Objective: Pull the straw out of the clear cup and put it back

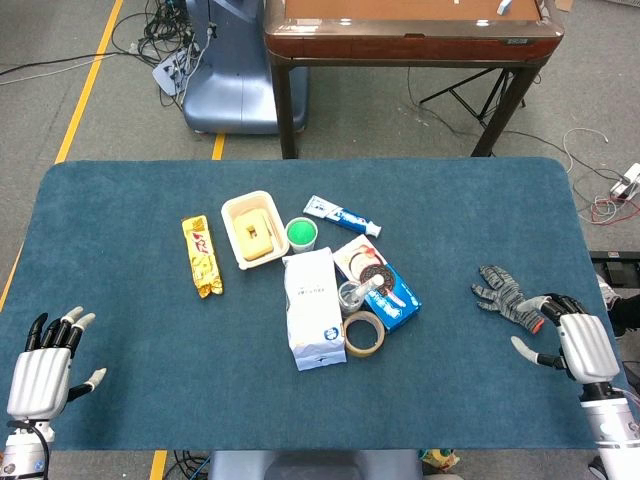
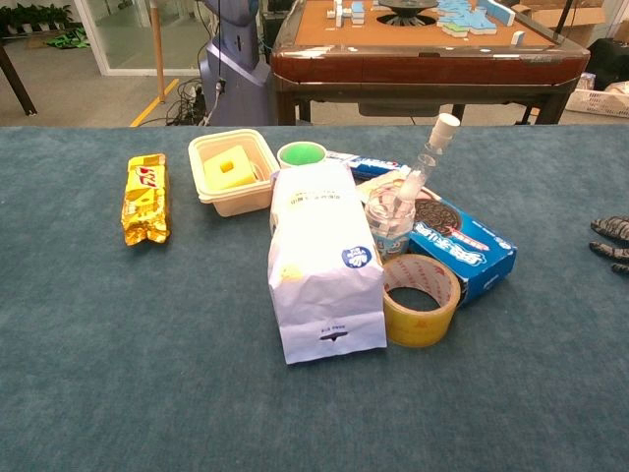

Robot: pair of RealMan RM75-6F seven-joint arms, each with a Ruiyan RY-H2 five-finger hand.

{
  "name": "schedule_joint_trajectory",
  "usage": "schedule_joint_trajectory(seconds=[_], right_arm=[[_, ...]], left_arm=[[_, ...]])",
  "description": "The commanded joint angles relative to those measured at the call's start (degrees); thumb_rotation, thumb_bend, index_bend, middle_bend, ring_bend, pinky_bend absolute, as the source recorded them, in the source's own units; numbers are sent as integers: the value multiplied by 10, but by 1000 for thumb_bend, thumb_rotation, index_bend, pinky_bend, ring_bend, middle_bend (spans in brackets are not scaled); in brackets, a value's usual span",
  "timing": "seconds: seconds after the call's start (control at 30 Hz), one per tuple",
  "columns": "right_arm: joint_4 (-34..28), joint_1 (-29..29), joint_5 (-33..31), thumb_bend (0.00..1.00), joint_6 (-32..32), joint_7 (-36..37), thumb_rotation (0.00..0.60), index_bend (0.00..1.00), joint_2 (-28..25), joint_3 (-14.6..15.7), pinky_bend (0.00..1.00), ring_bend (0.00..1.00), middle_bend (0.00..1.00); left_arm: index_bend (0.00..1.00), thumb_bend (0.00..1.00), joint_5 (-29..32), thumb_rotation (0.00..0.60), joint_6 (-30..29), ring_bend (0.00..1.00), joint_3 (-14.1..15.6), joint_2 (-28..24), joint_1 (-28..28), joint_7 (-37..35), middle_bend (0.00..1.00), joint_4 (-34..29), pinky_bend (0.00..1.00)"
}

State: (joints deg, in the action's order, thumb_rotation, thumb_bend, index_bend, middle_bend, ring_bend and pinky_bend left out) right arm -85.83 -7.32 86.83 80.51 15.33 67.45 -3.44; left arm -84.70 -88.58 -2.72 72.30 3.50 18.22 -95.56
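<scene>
The clear cup [image 2: 388, 228] stands mid-table, wedged between a white paper bag and a blue cookie box; it also shows small in the head view [image 1: 352, 296]. A thick clear straw [image 2: 429, 157] with a white tip sits in the cup, leaning up and to the right. My left hand [image 1: 43, 368] hovers at the table's near left corner, fingers spread and holding nothing. Far to the right of the cup, my right hand [image 1: 578, 342] hovers with its fingers apart and nothing in it. The chest view shows neither hand.
Around the cup are the white paper bag [image 2: 319, 261], a yellow tape roll [image 2: 421, 300], the blue cookie box [image 2: 462, 246], a green cup [image 2: 302, 154], a yellow container [image 2: 233, 169], a toothpaste tube [image 1: 342, 215] and a gold snack pack [image 2: 145, 197]. A grey glove [image 1: 505, 297] lies by my right hand.
</scene>
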Motion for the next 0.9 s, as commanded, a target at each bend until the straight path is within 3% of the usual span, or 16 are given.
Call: schedule_joint_trajectory(seconds=[0.03, 0.37, 0.6, 0.9], right_arm=[[-2, -2, 0, 296, -2, -1, 600, 409, 0, 1, 232, 266, 397], [-38, -34, -9, 289, -26, -44, 600, 409, -5, -23, 232, 258, 396], [-84, -90, -35, 289, -100, -56, 600, 409, -7, -48, 227, 176, 356], [-102, -165, -97, 290, -194, -72, 600, 443, 29, -82, 226, 170, 351]], left_arm=[[190, 173, 0, 600, 2, 155, 1, 0, 1, -1, 122, 2, 31], [190, 174, -6, 600, -2, 155, 2, -3, -2, -6, 122, 0, 31], [190, 173, -9, 600, -8, 155, 6, -6, -7, -8, 122, -3, 31], [190, 173, -10, 600, -16, 155, 7, -14, -15, -13, 122, -7, 31]])
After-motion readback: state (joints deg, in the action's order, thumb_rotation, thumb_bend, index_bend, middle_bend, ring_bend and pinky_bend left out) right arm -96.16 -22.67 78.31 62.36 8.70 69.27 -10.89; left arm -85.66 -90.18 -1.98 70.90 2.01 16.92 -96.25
